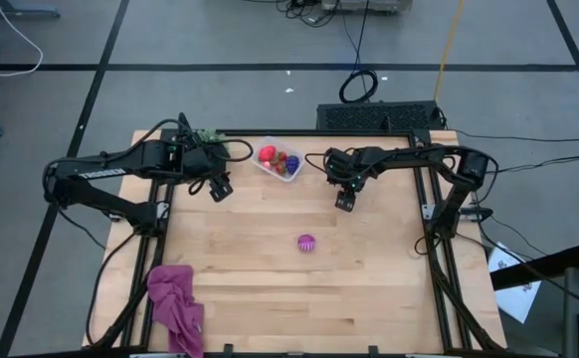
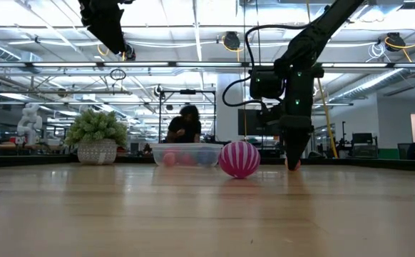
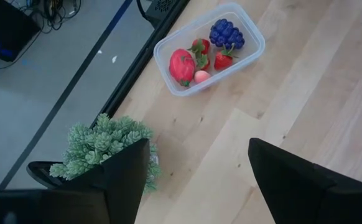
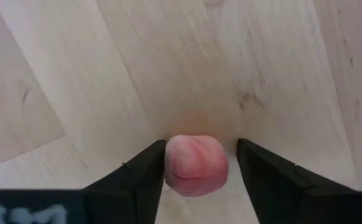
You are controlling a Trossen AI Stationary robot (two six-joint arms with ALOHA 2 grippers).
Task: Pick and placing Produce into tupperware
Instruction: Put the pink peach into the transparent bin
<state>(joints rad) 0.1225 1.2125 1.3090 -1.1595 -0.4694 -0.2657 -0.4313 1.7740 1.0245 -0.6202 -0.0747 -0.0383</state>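
— Pink, that round piece of produce (image 4: 195, 165); where does it lie?

— On the tabletop (image 1: 270, 259), directly between the fingers (image 4: 131, 177) of the right gripper (image 1: 344, 202). One finger stands on each side, spread slightly wider than the fruit; contact cannot be told.

— Any long axis?

— None; it looks nearly spherical, so closing straight in should do.

— And the tupperware (image 1: 278, 162)?

— At about ten o'clock from that gripper, near it, holding red and blue-purple pieces. The left gripper (image 1: 220, 188) hovers just beside the tub, fingers parted and empty. A magenta-striped ball (image 1: 306, 243) waits at roughly seven o'clock from the right gripper.
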